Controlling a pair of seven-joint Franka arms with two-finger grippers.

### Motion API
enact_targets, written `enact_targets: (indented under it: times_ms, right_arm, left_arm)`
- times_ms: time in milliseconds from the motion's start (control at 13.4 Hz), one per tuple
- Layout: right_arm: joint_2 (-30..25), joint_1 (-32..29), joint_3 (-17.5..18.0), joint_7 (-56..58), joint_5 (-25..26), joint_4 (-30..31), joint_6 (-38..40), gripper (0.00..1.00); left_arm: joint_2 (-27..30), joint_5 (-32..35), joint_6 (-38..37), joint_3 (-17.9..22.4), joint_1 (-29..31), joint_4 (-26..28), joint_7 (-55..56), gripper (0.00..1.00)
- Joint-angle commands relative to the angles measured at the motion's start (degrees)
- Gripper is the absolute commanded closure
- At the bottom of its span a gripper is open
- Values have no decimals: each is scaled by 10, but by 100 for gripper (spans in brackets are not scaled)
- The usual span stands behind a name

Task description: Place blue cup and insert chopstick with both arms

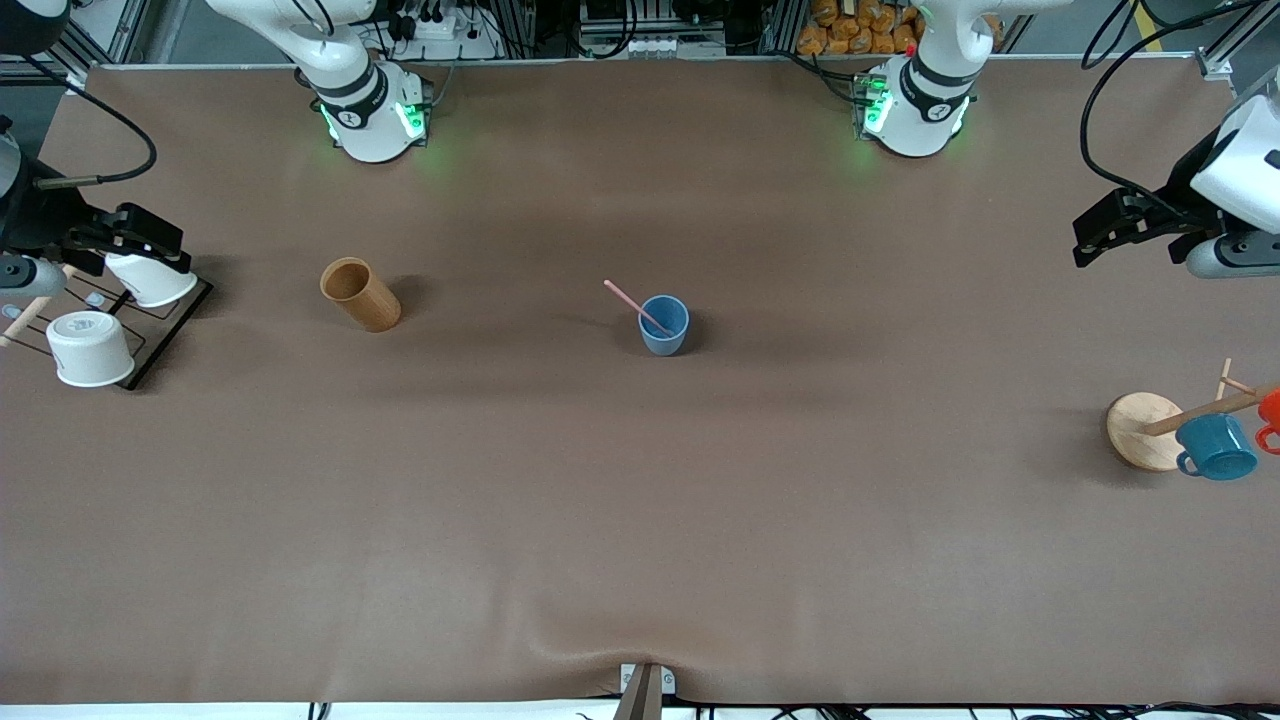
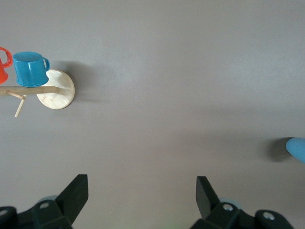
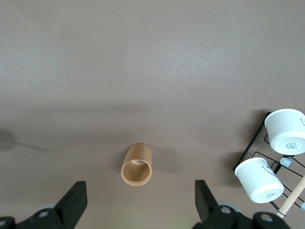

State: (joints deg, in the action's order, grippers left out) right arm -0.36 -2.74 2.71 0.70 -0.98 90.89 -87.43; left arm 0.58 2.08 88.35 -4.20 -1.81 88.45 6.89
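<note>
The chopstick [image 1: 638, 307] leans in the blue cup [image 1: 664, 325] mid-table; left claw [image 1: 1125, 232] and right claw [image 1: 128, 240] hover spread, empty, over opposite table ends.

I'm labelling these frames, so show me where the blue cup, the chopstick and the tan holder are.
blue cup [image 1: 664, 336]: front view, on its outer wall.
chopstick [image 1: 622, 295]: front view, on the shaft sticking out above the cup's rim.
tan holder [image 1: 368, 299]: front view, on its side wall.

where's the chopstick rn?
Front view: the chopstick leans inside the blue cup at mid-table, with the tan holder toward the right arm's end.
</note>
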Motion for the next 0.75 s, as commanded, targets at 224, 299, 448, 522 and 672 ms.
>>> enact_targets:
  times_ms: [224, 299, 448, 522, 672]
  right_arm:
    - [-5, 7, -9, 7, 0, -1, -3, 0]
    - [-5, 7, -9, 8, 1, -1, -3, 0]
    - [-5, 7, -9, 7, 0, -1, -4, 0]
    - [-5, 7, -9, 7, 0, -1, -4, 0]
    - [-5, 7, -9, 7, 0, -1, -7, 0]
  left_arm:
    - [7, -4, -16, 3, -1, -3, -9, 0]
    - [7, -9, -19, 3, -1, -3, -7, 0]
    - [7, -10, -19, 3, 0, -3, -7, 0]
    - [7, -10, -20, 3, 0, -3, -7, 0]
    - [8, -10, -20, 3, 0, -3, -7, 0]
